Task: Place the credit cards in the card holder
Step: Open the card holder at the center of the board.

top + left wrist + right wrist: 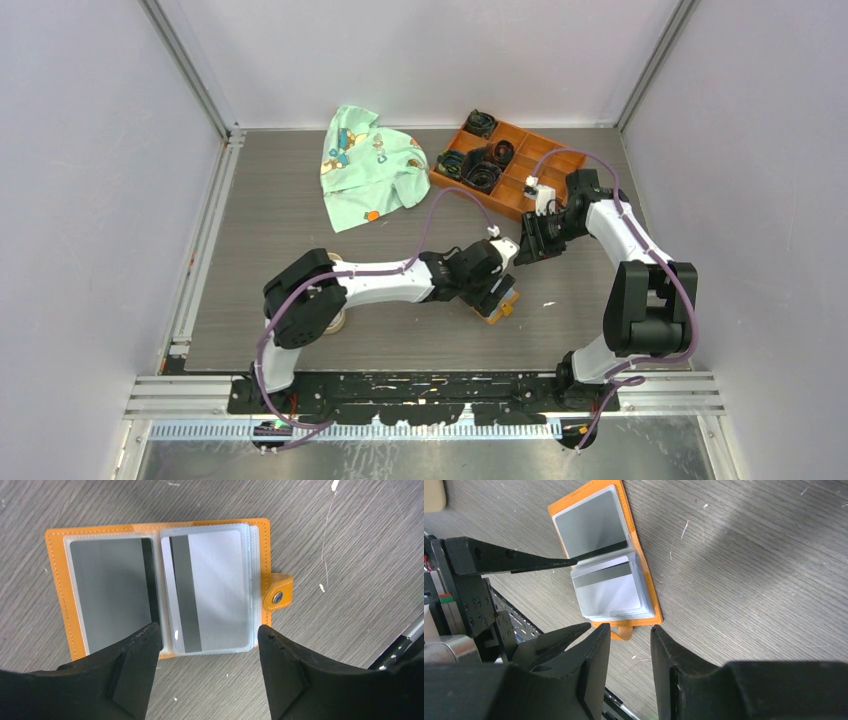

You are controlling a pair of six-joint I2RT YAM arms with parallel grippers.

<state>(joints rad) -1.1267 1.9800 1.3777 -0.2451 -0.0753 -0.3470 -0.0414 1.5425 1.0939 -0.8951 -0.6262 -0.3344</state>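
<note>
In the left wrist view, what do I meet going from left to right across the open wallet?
Orange folding card holder's stitched left border → dark grey plastic card in the left sleeve → white plastic card with a grey stripe → orange snap tab with metal button.

No writing, number or brand can be read anywhere: the credit cards [210, 590] in the card holder [57, 580] show plain faces with one dark stripe each, and the green cloth [365, 165] bears only small pictures.
</note>
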